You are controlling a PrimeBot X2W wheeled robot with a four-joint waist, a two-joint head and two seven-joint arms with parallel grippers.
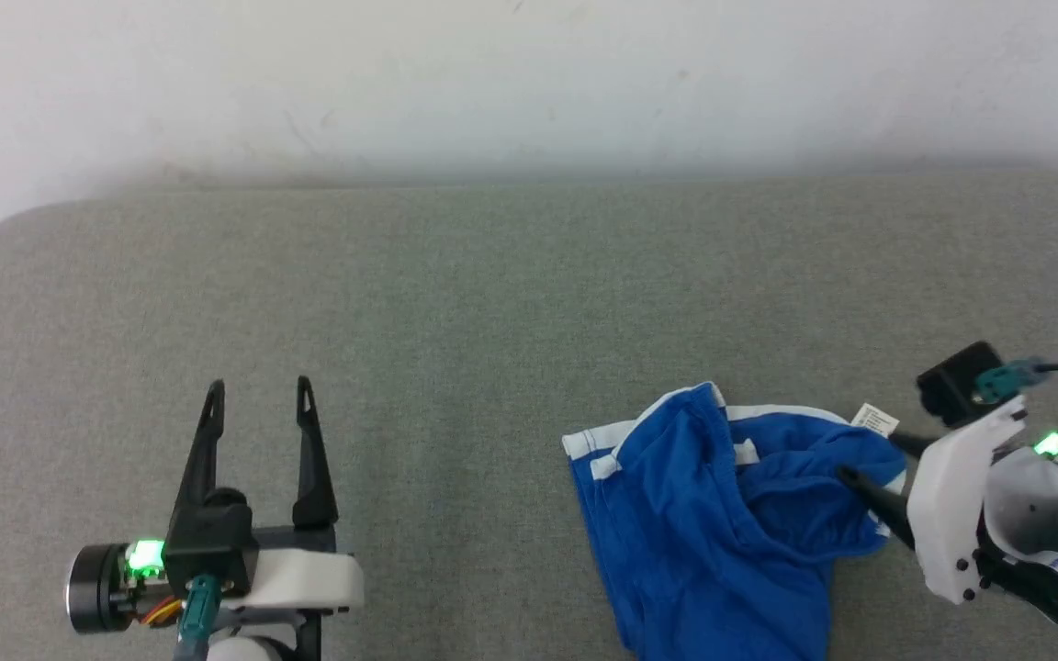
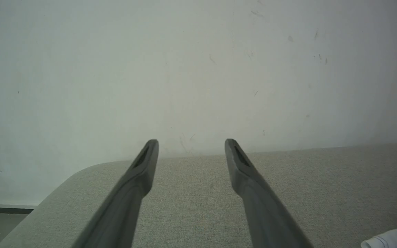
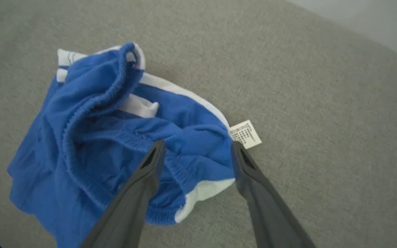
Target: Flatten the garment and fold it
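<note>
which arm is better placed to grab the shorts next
Right. The right gripper, open, is at the edge of the shorts beside the label; the left gripper, also open, is well apart from them.

The lower part of the shorts (image 1: 713,542) is cut off by the bottom edge of the head view, so the full shape cannot be seen. In the left wrist view the shorts are cut by the lower right edge, and just a white and blue corner is seen. The print on the label (image 3: 245,134) is too small to be read. Part of the waistband (image 3: 91,106) is covered by the fingers (image 3: 129,203) of the right gripper (image 3: 197,144), and whether the cloth is touched by them cannot be told.
</note>
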